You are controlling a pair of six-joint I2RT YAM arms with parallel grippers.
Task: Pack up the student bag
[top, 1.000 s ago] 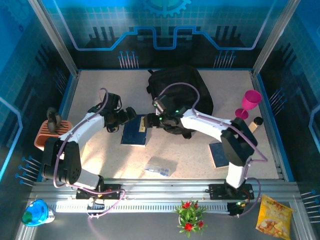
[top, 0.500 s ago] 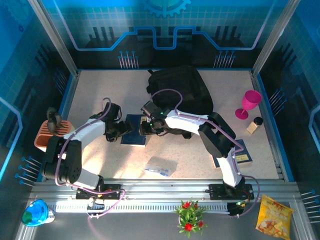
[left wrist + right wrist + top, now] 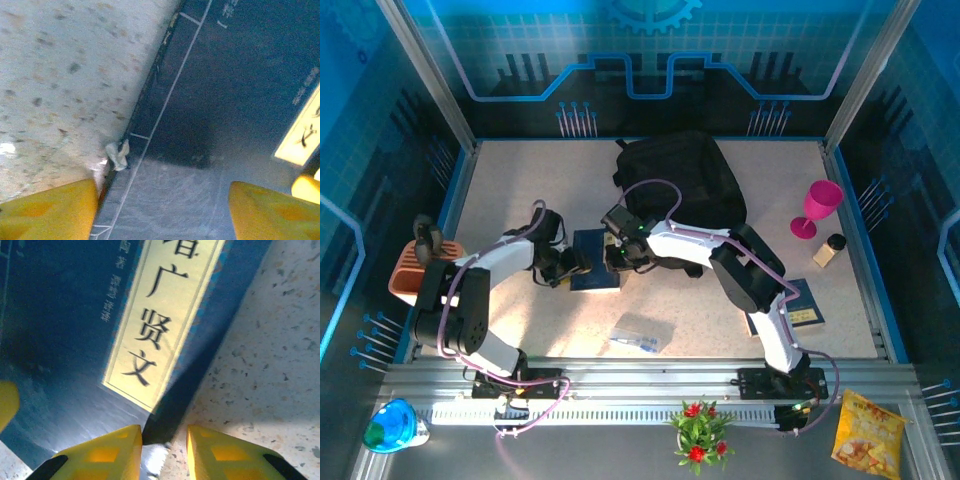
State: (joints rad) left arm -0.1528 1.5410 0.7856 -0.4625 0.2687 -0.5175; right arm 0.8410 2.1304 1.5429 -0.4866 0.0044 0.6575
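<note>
The student bag (image 3: 682, 182), a big black backpack, lies at the back of the table. A dark-blue book (image 3: 592, 274) with a cream title label (image 3: 165, 315) lies flat in front of it. My left gripper (image 3: 570, 266) is at the book's left edge, open wide; in its wrist view the gripper (image 3: 162, 212) straddles the cover (image 3: 225, 100) and its edge. My right gripper (image 3: 618, 256) is at the book's right side, open by a narrow gap. In the right wrist view that gripper (image 3: 164, 452) has the book's edge between its fingertips (image 3: 107, 452).
A second dark-blue book (image 3: 800, 306) lies at the right front. A pink goblet (image 3: 820, 205) and a small bottle (image 3: 830, 250) stand by the right wall. A clear pen pouch (image 3: 640, 332) lies near the front, and an orange rack (image 3: 415, 266) sits at the left.
My right arm came down at the book's right side. My left gripper came down onto the book's left edge.
</note>
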